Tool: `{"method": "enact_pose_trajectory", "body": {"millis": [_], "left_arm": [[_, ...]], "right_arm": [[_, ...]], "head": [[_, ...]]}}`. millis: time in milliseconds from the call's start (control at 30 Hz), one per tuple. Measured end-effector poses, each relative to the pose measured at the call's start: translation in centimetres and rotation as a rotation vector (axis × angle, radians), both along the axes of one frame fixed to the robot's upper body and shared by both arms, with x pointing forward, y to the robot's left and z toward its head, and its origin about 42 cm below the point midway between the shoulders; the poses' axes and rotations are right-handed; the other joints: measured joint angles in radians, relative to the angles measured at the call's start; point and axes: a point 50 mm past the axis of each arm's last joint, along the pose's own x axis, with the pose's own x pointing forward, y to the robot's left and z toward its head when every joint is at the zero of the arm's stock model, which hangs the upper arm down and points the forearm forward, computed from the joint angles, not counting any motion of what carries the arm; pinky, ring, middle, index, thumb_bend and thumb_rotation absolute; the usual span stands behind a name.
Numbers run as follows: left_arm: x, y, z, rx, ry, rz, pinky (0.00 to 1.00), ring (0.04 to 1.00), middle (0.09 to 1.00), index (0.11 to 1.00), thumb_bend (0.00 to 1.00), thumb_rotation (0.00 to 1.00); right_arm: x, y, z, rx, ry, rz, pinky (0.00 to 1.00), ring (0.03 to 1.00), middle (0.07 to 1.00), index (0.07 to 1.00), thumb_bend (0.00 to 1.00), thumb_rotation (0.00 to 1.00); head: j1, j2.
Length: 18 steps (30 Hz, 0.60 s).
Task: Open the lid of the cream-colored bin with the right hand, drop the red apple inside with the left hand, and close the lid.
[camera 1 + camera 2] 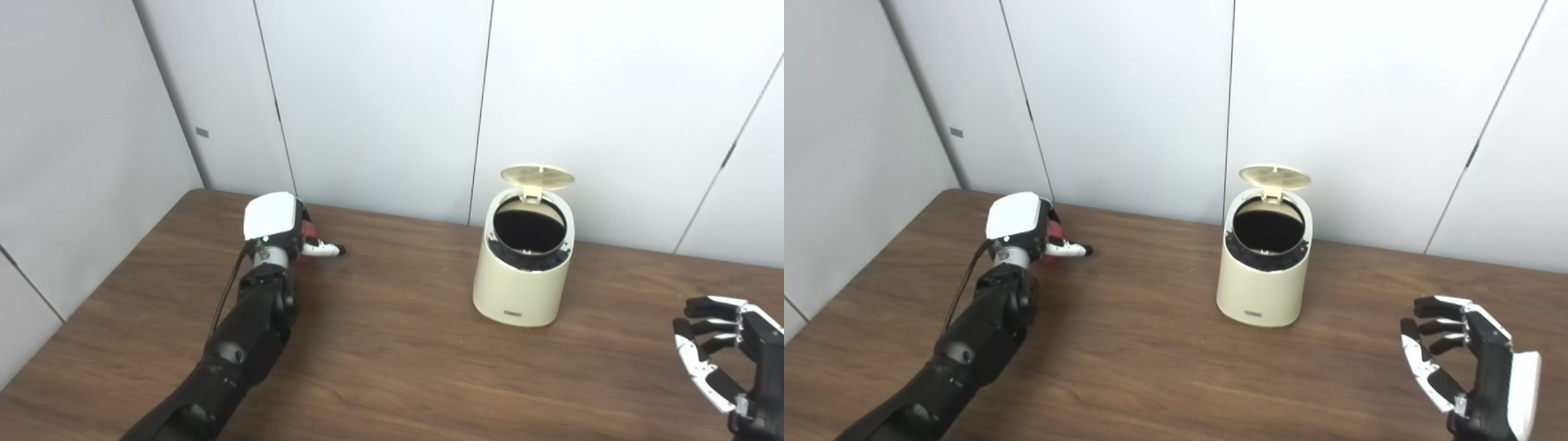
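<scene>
The left hand (278,223) is curling over the mostly hidden red apple (309,231), seemingly gripping it on the brown wooden table (392,355). The right hand (1470,367), seen whole only in the right eye view, is hovering with fingers curled toward the thumb and nothing in them. The cream-colored round plastic bin (1262,269) is standing between them, its lid (1275,176) raised.

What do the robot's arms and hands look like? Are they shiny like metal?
Not shiny. Both arms are black and chunky. The left hand has a smooth white cover on its back with a tiny green light, and a thin black cable runs down along that arm. Its fingers are white with black tips. The right hand is black with white strips along its fingers and a white edge.
</scene>
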Motion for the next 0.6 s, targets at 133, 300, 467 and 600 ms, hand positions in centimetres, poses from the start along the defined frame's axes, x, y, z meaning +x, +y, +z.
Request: {"method": "enact_pose_trajectory", "body": {"millis": [133, 300, 467, 600], "left_arm": [[-1.1, -2.1, 2.5, -0.031, -0.17, -0.068, 0.11, 0.198, 0.471, 0.485, 0.52, 0.0], [-3.5, -5.0, 5.0, -0.128, -0.379, -0.196, 0.15, 0.215, 0.415, 0.507, 0.52, 0.0], [-5.5, -7.4, 7.1, -0.195, -0.495, -0.303, 0.25, 0.367, 0.483, 0.524, 0.5, 0.0], [-6.5, -8.5, 8.8, -0.197, -0.578, -0.38, 0.29, 0.399, 0.481, 0.519, 0.5, 0.0]], "right_arm": [[0.1, 0.0, -0.2, -0.012, 0.006, -0.002, 0.37, 0.534, 0.58, 0.552, 0.12, 0.0], [0.3, 0.0, -1.1, -0.02, 0.013, -0.002, 0.36, 0.525, 0.571, 0.551, 0.11, 0.0], [0.6, 0.0, -1.7, -0.01, 0.017, -0.01, 0.34, 0.509, 0.567, 0.555, 0.14, 0.0], [0.9, 0.0, -2.0, -0.011, 0.004, -0.013, 0.36, 0.525, 0.574, 0.556, 0.15, 0.0]], "head": [[-0.011, -0.002], [-0.021, -0.005], [-0.032, -0.015], [-0.052, -0.031]]}}
